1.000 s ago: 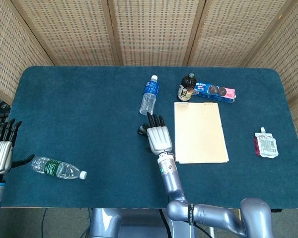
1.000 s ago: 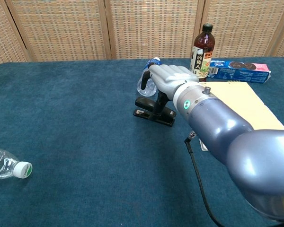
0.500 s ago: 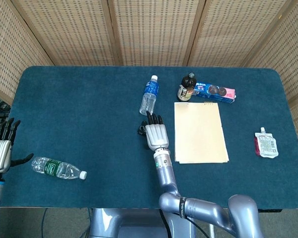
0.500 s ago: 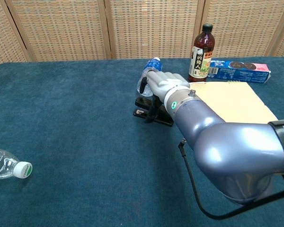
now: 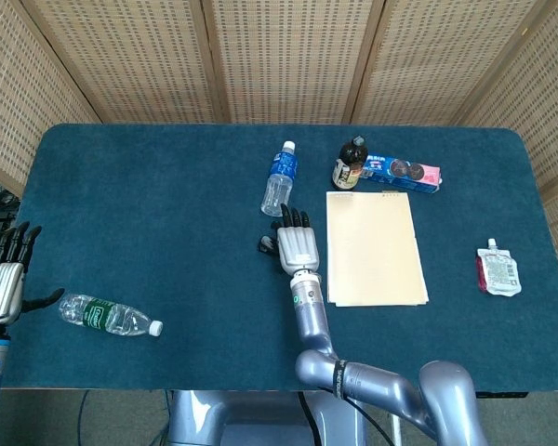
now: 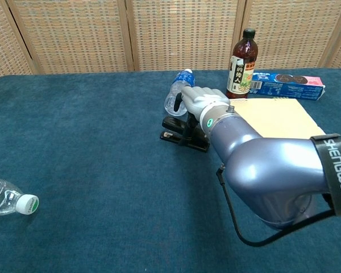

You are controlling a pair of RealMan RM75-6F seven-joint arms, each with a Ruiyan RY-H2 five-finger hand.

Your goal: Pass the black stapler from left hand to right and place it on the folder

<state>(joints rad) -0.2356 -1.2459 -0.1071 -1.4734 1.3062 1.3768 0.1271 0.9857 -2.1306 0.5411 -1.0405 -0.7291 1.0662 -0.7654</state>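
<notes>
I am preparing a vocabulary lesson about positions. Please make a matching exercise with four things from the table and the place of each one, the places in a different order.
Things:
1. stapler
2. folder
3. pouch
4. green-label bottle

Places:
A. lying near the left hand
B. alone at the far right of the table
C. under the right hand, left of the folder
D. flat in front of the cookie box

Pairs: 1-C, 2-D, 3-B, 4-A
</notes>
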